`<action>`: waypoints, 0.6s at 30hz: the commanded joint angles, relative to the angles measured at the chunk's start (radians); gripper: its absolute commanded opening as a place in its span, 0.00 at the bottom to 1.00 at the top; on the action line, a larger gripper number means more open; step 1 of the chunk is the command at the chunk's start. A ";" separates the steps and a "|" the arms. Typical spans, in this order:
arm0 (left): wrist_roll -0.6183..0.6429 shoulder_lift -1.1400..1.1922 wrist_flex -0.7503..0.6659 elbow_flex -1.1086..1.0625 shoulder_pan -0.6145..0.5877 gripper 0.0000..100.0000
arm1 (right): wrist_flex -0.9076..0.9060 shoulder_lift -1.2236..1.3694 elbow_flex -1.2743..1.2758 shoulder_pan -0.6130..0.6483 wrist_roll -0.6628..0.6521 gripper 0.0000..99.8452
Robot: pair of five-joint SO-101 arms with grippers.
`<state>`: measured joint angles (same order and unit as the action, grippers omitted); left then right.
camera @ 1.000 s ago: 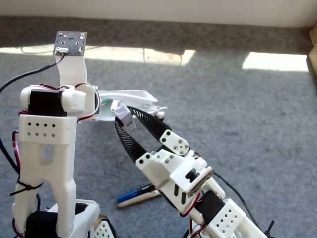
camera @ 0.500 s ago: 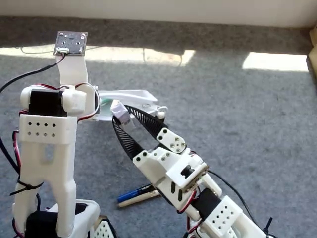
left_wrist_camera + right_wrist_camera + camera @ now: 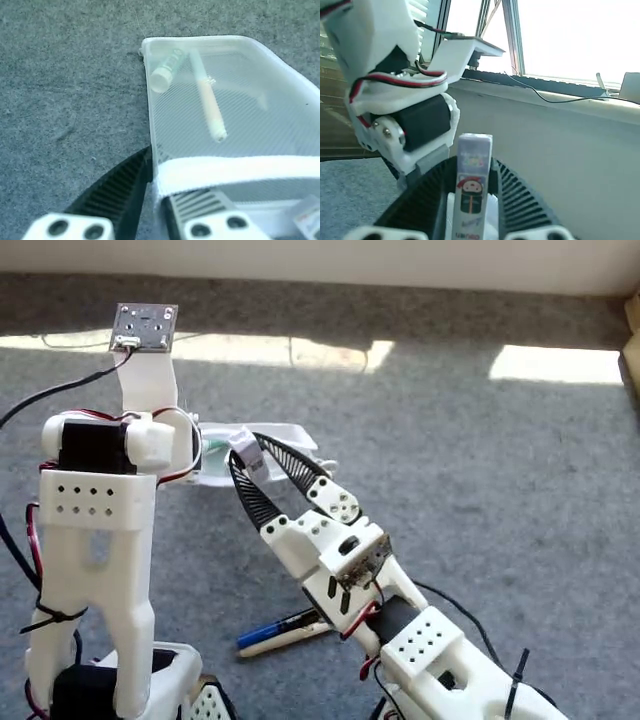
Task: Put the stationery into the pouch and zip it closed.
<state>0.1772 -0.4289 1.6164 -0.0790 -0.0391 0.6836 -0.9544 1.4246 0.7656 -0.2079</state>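
You are sitting partway through. The pouch (image 3: pixel 250 100) is already holding a capped tube (image 3: pixel 166 75) and a pale pen (image 3: pixel 210 107), and your left claw (image 3: pixel 157 182) is pinching its open edge. Your right claw (image 3: pixel 472 202) is gripping a small white block (image 3: pixel 474 165), holding it right at the pouch mouth. A blue pen and a light one (image 3: pixel 280 632) are lying on the carpet (image 3: pixel 500 490), waiting their turn, and the zipping is not yet done.

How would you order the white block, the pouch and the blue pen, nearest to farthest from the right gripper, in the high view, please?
1. White block, held in the right gripper.
2. Pouch, just beyond it.
3. Blue pen, down on the carpet.
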 commanded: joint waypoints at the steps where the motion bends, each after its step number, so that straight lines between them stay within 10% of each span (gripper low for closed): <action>1: 0.009 -0.024 -0.003 0.051 0.016 0.02 | 0.030 0.002 -0.008 -0.016 0.006 0.00; 18: 0.009 -0.016 -0.005 0.050 -0.013 0.02 | 0.022 0.001 -0.005 -0.016 0.005 0.10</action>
<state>0.1772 -0.4289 1.6164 -0.0790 -0.0391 0.6866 -0.9528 1.4246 0.7626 -0.2079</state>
